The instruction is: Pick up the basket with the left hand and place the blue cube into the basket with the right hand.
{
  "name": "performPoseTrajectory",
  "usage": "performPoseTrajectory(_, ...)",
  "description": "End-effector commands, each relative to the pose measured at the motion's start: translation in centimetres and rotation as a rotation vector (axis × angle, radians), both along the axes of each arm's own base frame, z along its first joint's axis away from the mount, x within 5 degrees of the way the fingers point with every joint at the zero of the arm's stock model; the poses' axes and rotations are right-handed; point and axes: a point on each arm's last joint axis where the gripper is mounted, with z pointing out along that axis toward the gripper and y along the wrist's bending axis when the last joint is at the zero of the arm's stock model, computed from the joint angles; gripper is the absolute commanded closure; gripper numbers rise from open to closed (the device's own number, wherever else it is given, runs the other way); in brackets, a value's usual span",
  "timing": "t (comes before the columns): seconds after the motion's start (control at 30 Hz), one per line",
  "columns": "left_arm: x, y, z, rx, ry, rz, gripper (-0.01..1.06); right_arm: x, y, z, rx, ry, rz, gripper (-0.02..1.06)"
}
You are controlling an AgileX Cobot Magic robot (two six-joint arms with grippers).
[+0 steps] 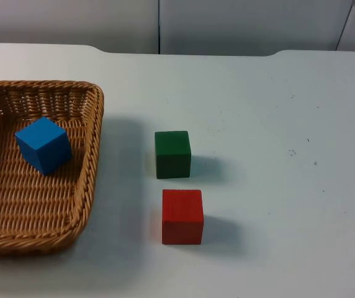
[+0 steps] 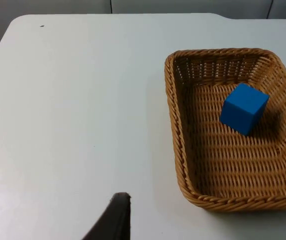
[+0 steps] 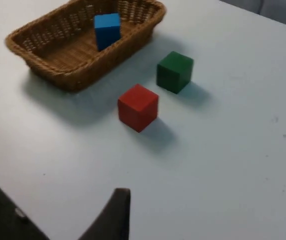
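Blue cube (image 1: 43, 144) sits inside the basket (image 1: 89, 180).
I can't tell either pincer's opening; both stand well apart from it.

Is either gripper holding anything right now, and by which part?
Nothing is held. The basket sits on the table with the blue cube inside; both grippers are clear of them.

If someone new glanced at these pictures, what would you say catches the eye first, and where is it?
First the blue cube, sitting tilted inside the wicker basket at the table's left side. Next the green cube and red cube standing apart on the white table to the basket's right, green farther back, red nearer the front.
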Motion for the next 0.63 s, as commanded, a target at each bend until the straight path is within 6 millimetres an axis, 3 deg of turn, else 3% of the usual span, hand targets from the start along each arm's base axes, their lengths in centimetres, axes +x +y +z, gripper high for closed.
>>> performPoseTrajectory(0.0,0.02,-0.09,-0.01,-0.010,-0.010,-0.012,0.00,-0.02,0.09,-0.03,0.004,-0.010,-0.062,0.00)
performPoseTrajectory(0.27,0.02,-0.09,-0.01,-0.010,-0.010,-0.012,0.00,-0.27,0.26,-0.03,0.002,-0.010,-0.451,0.00)
performPoseTrajectory(0.6,0.02,-0.08,-0.01,-0.010,-0.010,-0.014,0.00,-0.38,0.40,-0.03,0.000,-0.011,-0.696,0.00)
